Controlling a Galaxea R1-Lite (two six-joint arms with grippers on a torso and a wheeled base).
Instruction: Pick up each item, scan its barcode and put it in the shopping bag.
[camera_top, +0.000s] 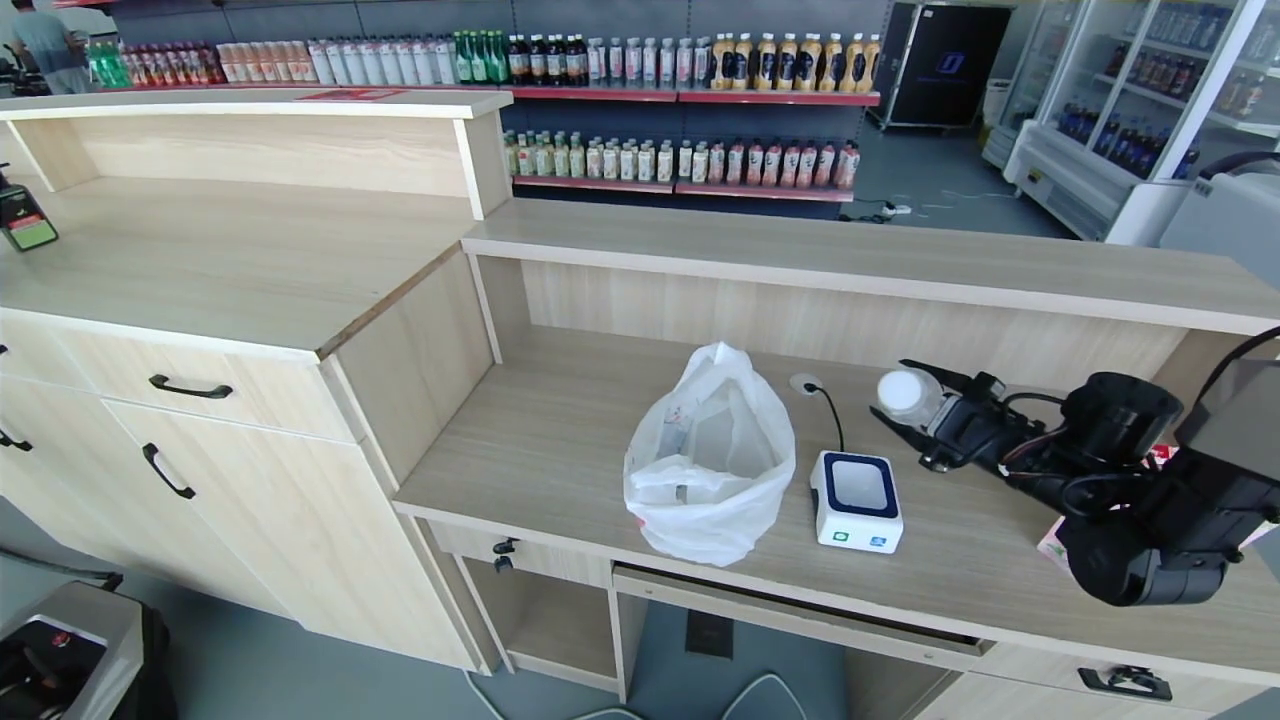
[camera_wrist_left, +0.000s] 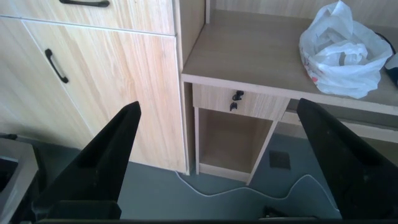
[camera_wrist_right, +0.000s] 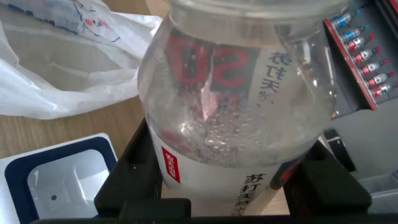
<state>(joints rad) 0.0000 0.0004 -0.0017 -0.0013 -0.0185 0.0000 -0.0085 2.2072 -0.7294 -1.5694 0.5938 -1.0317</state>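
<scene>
One bottle (camera_wrist_right: 236, 106) gripped by right hand (camera_top: 900, 395), one scanner (camera_top: 858, 500), one shopping bag (camera_top: 712, 460), left hand (camera_wrist_left: 219, 106) splayed, empty

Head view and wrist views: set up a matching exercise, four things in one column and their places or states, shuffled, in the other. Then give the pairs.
1. white plastic shopping bag
2. white flat scanner with blue rim
3. clear plastic bottle
4. left gripper

A. clamped in the right gripper
B. open, over the floor beside the wooden cabinet
C. standing on the wooden desk, mouth up
D. lying on the desk between bag and bottle

Pairs: 1-C; 2-D; 3-A; 4-B.
</scene>
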